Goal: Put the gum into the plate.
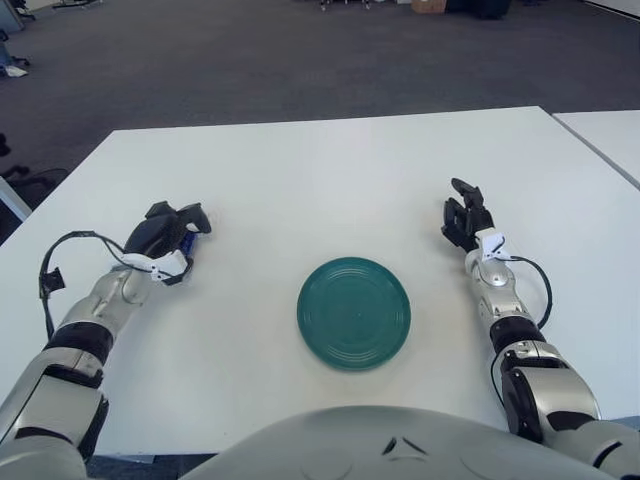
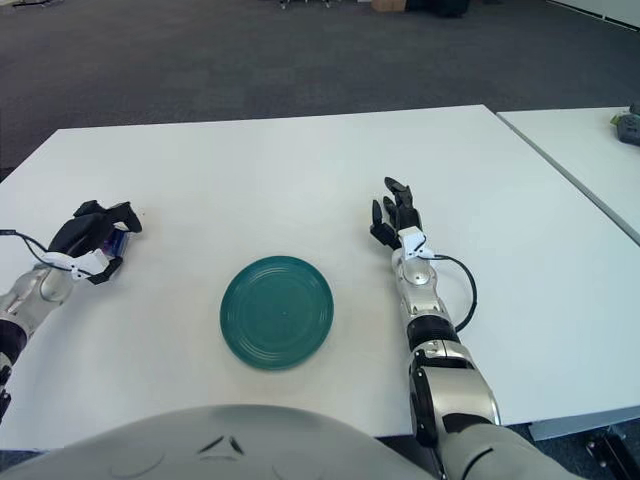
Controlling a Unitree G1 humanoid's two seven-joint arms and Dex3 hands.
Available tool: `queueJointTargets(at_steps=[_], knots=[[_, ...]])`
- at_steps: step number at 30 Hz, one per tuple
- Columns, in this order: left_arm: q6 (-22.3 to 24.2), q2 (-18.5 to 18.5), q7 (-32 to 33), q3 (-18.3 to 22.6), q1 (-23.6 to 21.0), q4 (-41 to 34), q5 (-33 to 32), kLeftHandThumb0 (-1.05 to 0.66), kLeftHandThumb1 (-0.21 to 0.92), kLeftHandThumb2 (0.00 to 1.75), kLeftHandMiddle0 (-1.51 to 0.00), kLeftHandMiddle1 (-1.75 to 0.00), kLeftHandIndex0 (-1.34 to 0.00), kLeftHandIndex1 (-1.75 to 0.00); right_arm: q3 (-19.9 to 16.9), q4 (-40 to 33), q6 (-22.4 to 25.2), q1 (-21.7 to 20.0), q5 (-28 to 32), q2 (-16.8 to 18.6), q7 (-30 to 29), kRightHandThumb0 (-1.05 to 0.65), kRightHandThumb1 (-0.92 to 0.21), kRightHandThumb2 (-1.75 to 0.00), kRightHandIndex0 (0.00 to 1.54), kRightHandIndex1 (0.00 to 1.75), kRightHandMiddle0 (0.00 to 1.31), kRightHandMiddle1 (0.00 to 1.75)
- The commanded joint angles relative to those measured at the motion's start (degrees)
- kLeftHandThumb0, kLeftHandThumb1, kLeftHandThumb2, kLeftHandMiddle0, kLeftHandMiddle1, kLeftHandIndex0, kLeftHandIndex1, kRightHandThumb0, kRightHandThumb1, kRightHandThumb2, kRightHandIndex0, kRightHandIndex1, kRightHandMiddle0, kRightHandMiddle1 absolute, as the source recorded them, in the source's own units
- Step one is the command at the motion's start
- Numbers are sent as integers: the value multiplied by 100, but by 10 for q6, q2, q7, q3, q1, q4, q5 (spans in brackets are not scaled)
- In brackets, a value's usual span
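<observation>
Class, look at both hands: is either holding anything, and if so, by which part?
The left hand has its fingers curled over the small blue gum pack, gripping its sides; only an edge shows. The right hand is open beside the plate, holding nothing.

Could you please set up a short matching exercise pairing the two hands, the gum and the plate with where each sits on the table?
Column one:
1. left hand
2. right hand
3. green plate
4. gum

Column two:
A. centre of the white table, nothing on it
B. inside the fingers at the left edge
C. right of the plate, holding nothing
D. closed around a small blue pack

Pairs: 1-D, 2-C, 3-A, 4-B
</observation>
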Motion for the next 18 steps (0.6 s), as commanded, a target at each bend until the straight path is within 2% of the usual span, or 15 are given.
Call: queueJointTargets(at_steps=[1, 4, 7, 10, 13, 18], knots=[[24, 5, -25, 14, 28, -112, 11, 51, 22, 143, -68, -175, -88, -175, 8, -7, 23, 19, -2, 11, 7, -63, -92, -83, 29, 0, 0, 49], [49, 3, -52, 10, 46, -203, 29, 50, 23, 141, -67, -175, -86, -175, 8, -13, 23, 24, 2, 11, 14, -63, -92, -83, 29, 0, 0, 50], [65, 2, -71, 6, 54, -251, 47, 49, 25, 139, -66, -175, -84, -175, 9, -18, 24, 28, 2, 12, 15, -63, -92, -83, 29, 0, 0, 50], [74, -10, -81, 3, 62, -282, 60, 49, 26, 137, -65, -175, -82, -175, 10, -23, 27, 33, 1, 13, 15, -64, -92, -81, 28, 0, 0, 50], [91, -39, -92, -9, 69, -317, 74, 49, 27, 137, -64, -175, -82, -175, 13, -23, 25, 36, -2, 14, 15, -64, -92, -80, 27, 0, 0, 50], [100, -69, -125, -31, 58, -339, 90, 49, 27, 137, -64, -175, -82, -175, 17, -24, 27, 38, -6, 16, 10, -64, -92, -80, 26, 0, 0, 49]])
